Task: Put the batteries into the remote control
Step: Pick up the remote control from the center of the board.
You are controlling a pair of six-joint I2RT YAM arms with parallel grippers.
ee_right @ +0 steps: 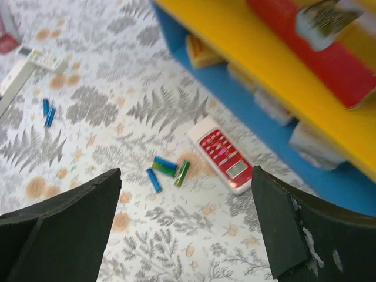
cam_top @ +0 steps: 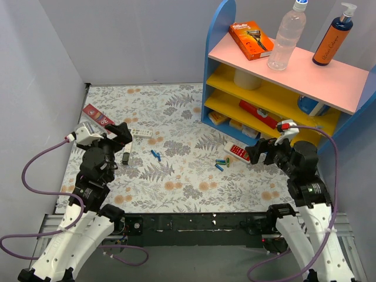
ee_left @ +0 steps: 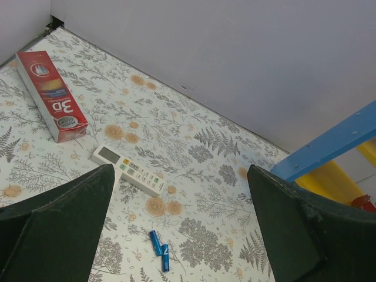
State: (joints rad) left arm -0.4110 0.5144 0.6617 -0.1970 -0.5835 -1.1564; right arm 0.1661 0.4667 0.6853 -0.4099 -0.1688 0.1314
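Note:
The remote control [cam_top: 238,152] lies face up on the floral table beside the shelf's foot, its red button pad [ee_right: 222,154] showing. Just left of it lie a few batteries [cam_top: 222,163]: a blue one [ee_right: 154,180], a blue-green one [ee_right: 165,166] and a green one [ee_right: 182,173]. Two more blue batteries [cam_top: 155,155] lie mid-table, touching each other [ee_left: 160,249]. My right gripper [cam_top: 258,151] hovers open above the remote and its nearby batteries [ee_right: 185,194]. My left gripper [cam_top: 120,134] hangs open over the left side, the blue pair below its jaws [ee_left: 181,176]. Both hold nothing.
A thinner white remote [ee_left: 127,170] and a red toothpaste box [ee_left: 51,94] lie at far left. A small black-and-white stick device [cam_top: 125,157] sits near my left gripper. The blue shelf [cam_top: 218,35] at right carries a razor pack [cam_top: 251,39], a water bottle [cam_top: 288,35] and an orange pump bottle [cam_top: 333,38].

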